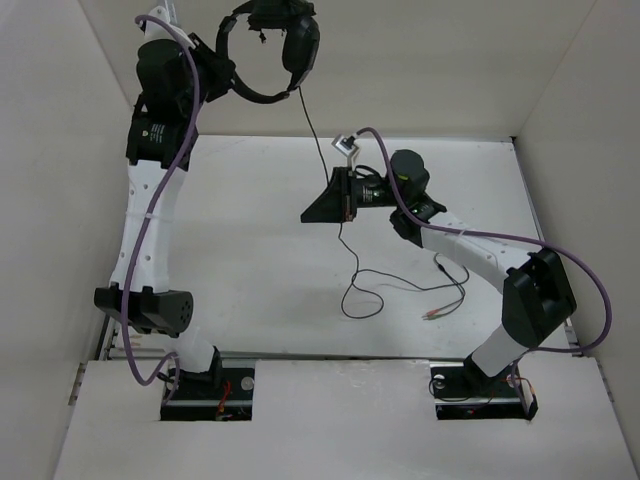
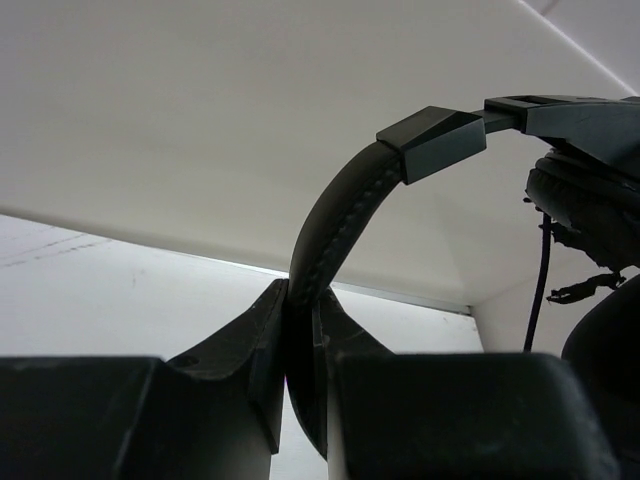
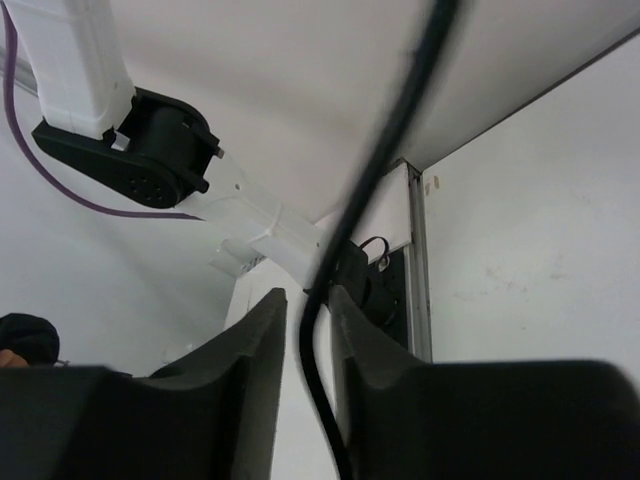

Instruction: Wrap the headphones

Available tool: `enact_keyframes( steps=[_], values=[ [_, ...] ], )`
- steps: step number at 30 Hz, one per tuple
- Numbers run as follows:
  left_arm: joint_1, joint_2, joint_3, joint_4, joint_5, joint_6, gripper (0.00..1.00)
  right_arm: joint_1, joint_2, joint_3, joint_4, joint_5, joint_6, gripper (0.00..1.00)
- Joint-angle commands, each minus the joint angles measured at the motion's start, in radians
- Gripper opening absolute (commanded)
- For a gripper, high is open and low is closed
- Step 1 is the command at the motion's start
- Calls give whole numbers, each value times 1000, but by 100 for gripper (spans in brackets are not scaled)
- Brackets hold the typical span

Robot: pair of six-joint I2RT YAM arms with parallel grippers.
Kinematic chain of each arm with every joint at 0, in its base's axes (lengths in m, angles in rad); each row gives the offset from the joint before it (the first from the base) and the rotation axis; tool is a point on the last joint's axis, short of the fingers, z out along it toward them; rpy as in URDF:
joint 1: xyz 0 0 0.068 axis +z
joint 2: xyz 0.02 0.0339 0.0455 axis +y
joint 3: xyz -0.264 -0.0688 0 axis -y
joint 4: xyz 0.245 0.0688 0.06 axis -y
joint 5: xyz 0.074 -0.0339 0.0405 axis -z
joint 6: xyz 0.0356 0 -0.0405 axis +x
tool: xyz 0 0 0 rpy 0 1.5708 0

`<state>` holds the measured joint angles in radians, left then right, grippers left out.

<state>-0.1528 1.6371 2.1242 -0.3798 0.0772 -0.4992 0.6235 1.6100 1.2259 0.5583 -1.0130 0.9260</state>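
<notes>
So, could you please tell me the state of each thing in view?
Headphones: held aloft, off the table.
Left pincer: shut on the headband.
Cable: hanging, tail loose on table.
Right pincer: slightly open around the cable.
Plugs: lying on the table.

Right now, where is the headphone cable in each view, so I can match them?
Top external: cable drops from the raised earcup to loops on the table, centre.
Left wrist: cable, thin vertical line near the right edge.
Right wrist: cable, blurred and close, runs between the right end effector's fingers.
Shared landmark: left arm, though left wrist shows only the left end effector gripping the headband.
</notes>
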Motion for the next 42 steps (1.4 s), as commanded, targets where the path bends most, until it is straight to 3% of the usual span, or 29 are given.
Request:
enact_keyframes(
  steps=[1, 4, 13, 24, 28, 32, 36, 42],
  values=[
    [-27, -51, -9, 62, -157, 27, 0, 17, -9, 17, -40, 2, -76, 21],
    [-40, -48, -18, 62, -223, 44, 0, 31, -7, 58, -167, 7, -153, 12],
    [-93, -26, -30, 84, -310, 120, 0, 83, 22, 176, -395, 19, -309, 10],
    [-193, -36, -228, 199, -474, 342, 0, 112, 28, 333, -727, 119, -598, 11],
    [-219, -48, -311, 194, -491, 412, 0, 86, 7, 400, -883, 197, -772, 12],
    [-242, -68, -385, 159, -490, 481, 0, 42, 7, 536, -1118, 356, -1066, 12],
    [-283, -75, -429, 98, -468, 527, 0, 43, 54, 716, -1362, 705, -1492, 10],
    [-337, -72, -464, 45, -442, 553, 0, 87, 48, 704, -1304, 1085, -1857, 8]
  ],
)
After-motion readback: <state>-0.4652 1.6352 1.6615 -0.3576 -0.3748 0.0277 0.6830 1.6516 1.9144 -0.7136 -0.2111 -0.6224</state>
